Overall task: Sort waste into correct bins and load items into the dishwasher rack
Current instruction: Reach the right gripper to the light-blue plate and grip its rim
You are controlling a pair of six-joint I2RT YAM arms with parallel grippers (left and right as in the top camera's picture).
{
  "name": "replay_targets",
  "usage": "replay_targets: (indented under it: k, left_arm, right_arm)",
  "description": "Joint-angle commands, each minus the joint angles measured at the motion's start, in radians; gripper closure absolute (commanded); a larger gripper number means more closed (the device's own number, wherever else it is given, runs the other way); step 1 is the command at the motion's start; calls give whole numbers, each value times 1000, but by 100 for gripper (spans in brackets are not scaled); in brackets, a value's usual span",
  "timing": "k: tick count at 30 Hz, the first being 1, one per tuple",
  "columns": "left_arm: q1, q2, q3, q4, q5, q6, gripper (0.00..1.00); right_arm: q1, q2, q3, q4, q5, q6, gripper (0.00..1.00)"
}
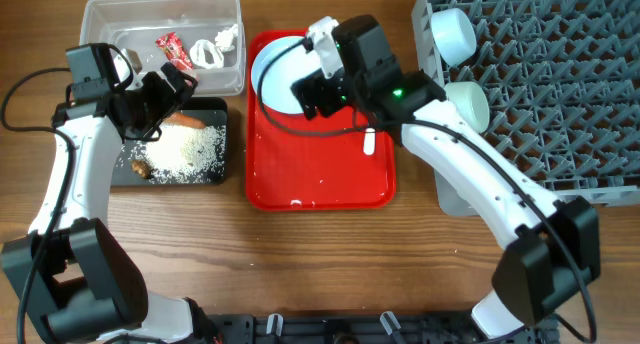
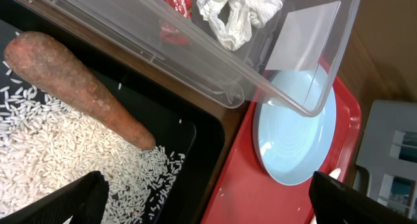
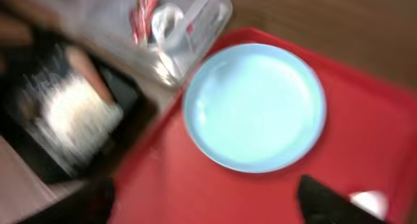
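Blue plate (image 3: 254,107) lay flat on red tray (image 1: 320,179), near clear tub (image 1: 100,24). Right jaws hung over plate, wide open, empty. Left jaws open over black tub (image 2: 192,129), empty. Step seemed: pick up plate. Next: lower jaws onto plate rim, pinch, lift, carry to grey rack (image 1: 560,84).

We find the overhead camera looking straight down on the whole table (image 1: 320,269). Both wrist cameras, close in, share the light blue plate (image 2: 296,136) and red tray (image 2: 251,191).
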Motion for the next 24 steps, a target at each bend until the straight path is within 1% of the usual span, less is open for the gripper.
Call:
replay_targets:
  k: [1,3,6,10,11,15,17,19,24]
  left_arm:
    - [3,-16,-3,3,5,5,0]
    - [3,-16,-3,3,5,5,0]
    - [3,-16,-3,3,5,5,0]
    - [3,-16,-3,3,5,5,0]
    - [3,-16,-3,3,5,5,0]
    - [3,-16,-3,3,5,5,0]
    - [3,-16,-3,3,5,5,0]
    - [3,-16,-3,3,5,5,0]
    - [3,-16,-3,3,5,5,0]
  right_arm:
    - [-2,78,-13,90,6,419,25]
    - [0,116,-13,126,132,518,27]
    - [-1,177,-13,135,237,581,33]
    - [0,273,-13,128,246,626,45]
    - [0,289,-13,124,246,644,46]
    - [-9,340,-13,102,246,700,58]
    - [-18,358,-13,101,245,727,60]
    - [-29,382,-13,113,235,768,64]
    - [-31,410,-13,126,231,771,69]
